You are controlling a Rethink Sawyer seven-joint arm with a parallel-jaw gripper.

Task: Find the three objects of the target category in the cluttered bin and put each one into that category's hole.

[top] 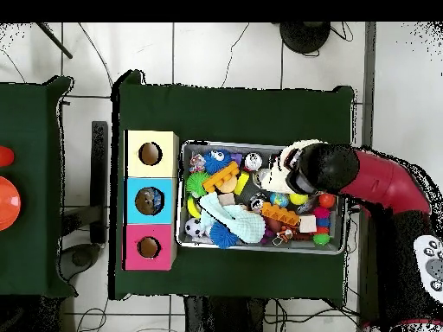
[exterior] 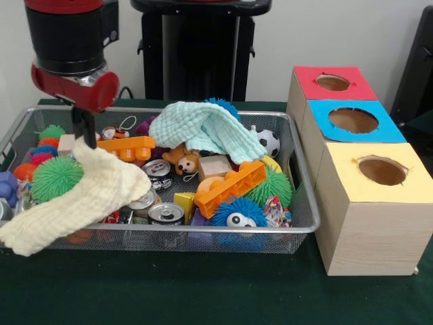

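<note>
1. A table covered with a dark green cloth [exterior: 203,291] [top: 234,108] carries everything.
2. A silver wire-mesh bin [exterior: 301,183] [top: 181,194], rectangular and full of toys, cans and cloths, sits directly on the cloth.
3. Just beside the bin stands a row of three pale wooden boxes, each with a round hole on top: a red-topped box [exterior: 333,91] [top: 149,263], a blue-topped box [exterior: 321,125] [top: 135,201], and a yellow-topped box [exterior: 365,223] [top: 150,137].

Wire bin [exterior: 298,227] crammed with toys beside 3 holed boxes [exterior: 379,203].
</note>
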